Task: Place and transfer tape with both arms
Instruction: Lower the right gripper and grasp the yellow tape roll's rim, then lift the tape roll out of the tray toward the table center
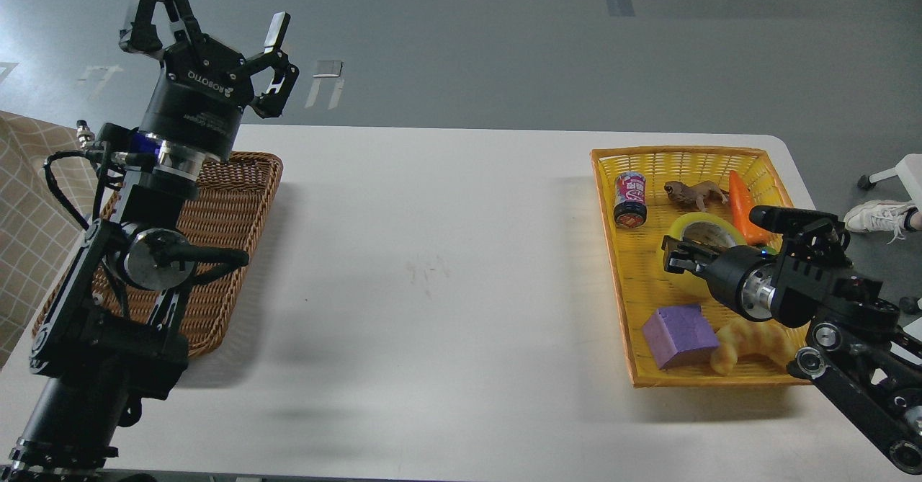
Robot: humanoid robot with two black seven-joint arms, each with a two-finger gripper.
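While the right gripper (676,257) reaches into the yellow basket (628,302) from the lower right, the tape (704,231) lies directly at its tip, the roll's near rim touching or just behind the dark fingers. The fingers sit low against the roll and overlap it, and they are nearly closed, though I cannot tell whether they grip the rim. The tape lies flat on the basket floor, its pale core facing up, on the far side of the gripper's wrist.

Just beyond the tape, further from the claw, stand a small brown animal figure (696,193) and an orange carrot toy (742,204), the carrot touching the roll's right edge. Left of the claw's tip, a small can (630,199) lies apart from the roll. Nearer than the claw, below its wrist, sit a purple cube (679,336) and a yellowish croissant toy (749,344), side by side.

Well apart, across the white table (432,273), the left gripper (216,24) is raised high above the brown wicker basket (216,251), its 2 fingers spread wide and holding nothing.
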